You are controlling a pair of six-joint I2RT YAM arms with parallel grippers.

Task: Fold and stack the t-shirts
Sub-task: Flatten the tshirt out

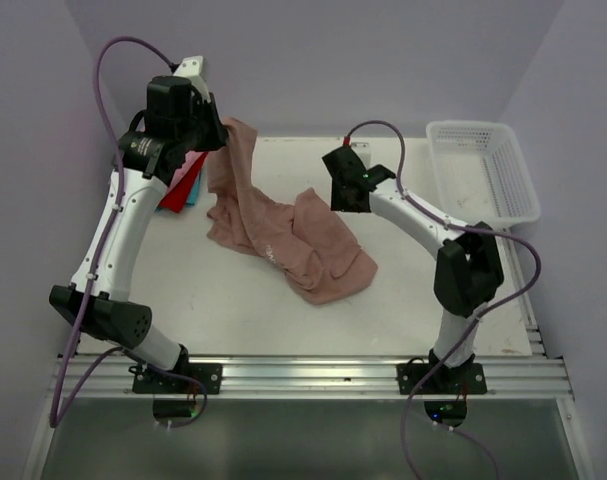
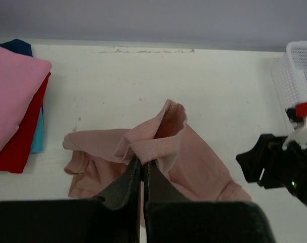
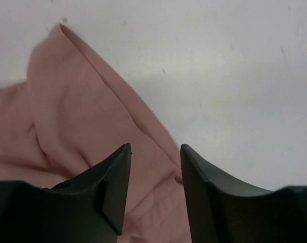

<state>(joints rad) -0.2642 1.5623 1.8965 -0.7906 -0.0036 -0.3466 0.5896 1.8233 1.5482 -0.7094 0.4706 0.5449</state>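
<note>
Dusty-pink tee clenched in L gripper; R gripper parted, empty. Risk: one-corner hold lets cloth slip, bunch.

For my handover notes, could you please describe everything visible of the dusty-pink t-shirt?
The dusty-pink t-shirt is soft knit cloth with faint white print, unfolded and crumpled on the white table. One edge is lifted, pinched in the shut left claw; the rest drapes down onto it. The open right claw hovers over another part, gripping nothing.
</note>
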